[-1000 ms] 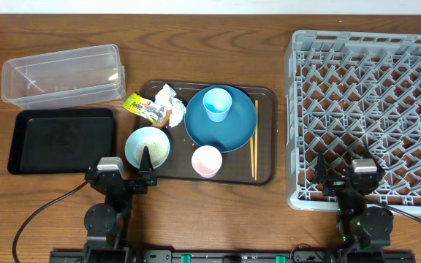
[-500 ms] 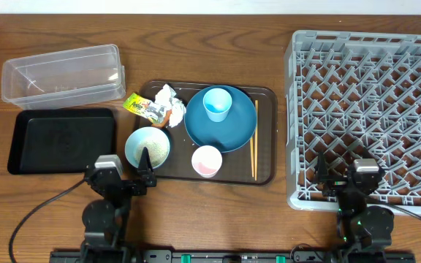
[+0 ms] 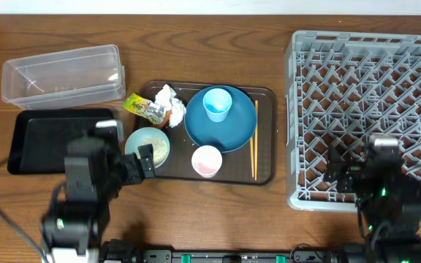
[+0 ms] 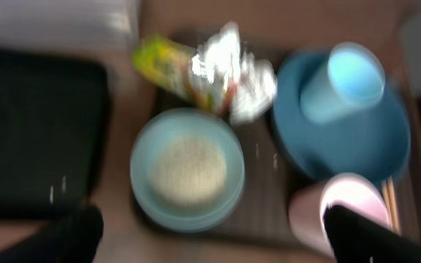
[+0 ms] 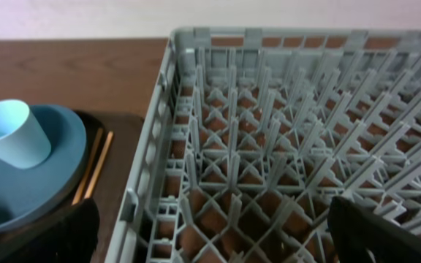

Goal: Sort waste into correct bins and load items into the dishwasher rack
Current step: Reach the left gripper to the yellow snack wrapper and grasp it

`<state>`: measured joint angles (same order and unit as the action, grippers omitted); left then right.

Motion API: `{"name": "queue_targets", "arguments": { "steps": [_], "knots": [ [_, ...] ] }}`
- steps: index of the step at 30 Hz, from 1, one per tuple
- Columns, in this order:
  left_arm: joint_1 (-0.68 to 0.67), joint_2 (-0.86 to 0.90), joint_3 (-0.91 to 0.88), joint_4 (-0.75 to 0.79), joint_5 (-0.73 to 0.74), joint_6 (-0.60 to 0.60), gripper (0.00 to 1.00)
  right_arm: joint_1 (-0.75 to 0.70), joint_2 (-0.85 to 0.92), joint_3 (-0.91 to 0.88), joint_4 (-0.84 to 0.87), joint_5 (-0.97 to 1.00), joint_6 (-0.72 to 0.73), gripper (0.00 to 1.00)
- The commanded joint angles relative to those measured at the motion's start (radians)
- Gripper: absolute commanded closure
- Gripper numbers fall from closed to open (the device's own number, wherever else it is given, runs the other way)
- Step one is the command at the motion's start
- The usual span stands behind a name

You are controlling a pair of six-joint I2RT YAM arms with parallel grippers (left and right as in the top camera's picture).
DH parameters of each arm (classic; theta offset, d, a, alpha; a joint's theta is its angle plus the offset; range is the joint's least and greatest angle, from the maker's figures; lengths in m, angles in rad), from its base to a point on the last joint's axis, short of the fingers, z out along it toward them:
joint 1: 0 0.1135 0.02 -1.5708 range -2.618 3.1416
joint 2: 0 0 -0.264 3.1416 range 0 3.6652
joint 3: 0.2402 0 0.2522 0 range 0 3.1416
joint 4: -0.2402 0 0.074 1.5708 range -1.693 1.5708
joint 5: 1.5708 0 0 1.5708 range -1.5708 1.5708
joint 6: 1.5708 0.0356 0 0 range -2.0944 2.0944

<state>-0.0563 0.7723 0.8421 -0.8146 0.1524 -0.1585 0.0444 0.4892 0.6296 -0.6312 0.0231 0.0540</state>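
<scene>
brown wooden table (image 3: 210,58) carries everything. on its right side stands the grey dishwasher rack (image 3: 371,95). at the middle lies a brown serving tray (image 3: 267,98). it holds the dark-blue dish (image 3: 234,135) with the light-blue cup (image 3: 217,104) upright on it, and the pink cup (image 3: 206,161) just in front of the dish. the pale-teal bowl (image 3: 152,142), with white rice (image 4: 188,168) inside, sits at the tray's left. the wooden chopsticks (image 3: 253,157) lie side by side along the dish's right edge. crumpled white paper (image 3: 165,95) and an orange carrot piece (image 3: 172,113) sit at the tray's far-left corner. the yellow-green wrapper (image 3: 140,105) lies beside them and overhangs the rim. left of the serving tray are the clear plastic tub (image 3: 61,73), farther back, and the black tray (image 3: 42,139) in front of it. the left gripper (image 4: 210,218) hangs above the bowl, fingers wide apart and holding nothing; that wrist view is blurred. the right gripper (image 5: 210,219) hangs over the rack's near-left corner, fingers likewise spread and empty.
</scene>
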Motion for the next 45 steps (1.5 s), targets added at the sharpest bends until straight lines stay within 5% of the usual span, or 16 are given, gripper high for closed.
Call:
{"name": "queue_targets", "arguments": {
  "steps": [1, 6, 16, 27, 32, 42, 45],
  "knots": [
    [-0.003, 0.121, 0.16, -0.142, 0.035, -0.004, 0.01, 0.008, 0.136, 0.14, -0.091, -0.011, 0.021, 0.01],
    [-0.003, 0.223, 0.257, -0.246, 0.041, -0.007, 0.01, 0.008, 0.252, 0.26, -0.229, -0.058, 0.021, 0.01],
    [-0.003, 0.445, 0.257, 0.115, 0.007, -0.089, 0.01, 0.008, 0.261, 0.263, -0.2, -0.076, 0.02, 0.01],
    [-0.003, 0.824, 0.257, 0.257, 0.009, -0.17, 0.05, 0.008, 0.262, 0.263, -0.212, -0.076, 0.02, 0.01],
    [-0.003, 0.902, 0.257, 0.29, 0.008, -0.169, 0.22, 0.008, 0.262, 0.263, -0.211, -0.071, 0.019, 0.01],
    [-0.003, 0.93, 0.257, 0.312, 0.008, -0.169, 0.94, 0.008, 0.262, 0.263, -0.211, -0.064, 0.019, 0.01],
    [-0.002, 0.898, 0.266, 0.304, 0.008, -0.168, 0.94, 0.008, 0.262, 0.263, -0.212, -0.064, 0.02, 0.01]
  ]
}}
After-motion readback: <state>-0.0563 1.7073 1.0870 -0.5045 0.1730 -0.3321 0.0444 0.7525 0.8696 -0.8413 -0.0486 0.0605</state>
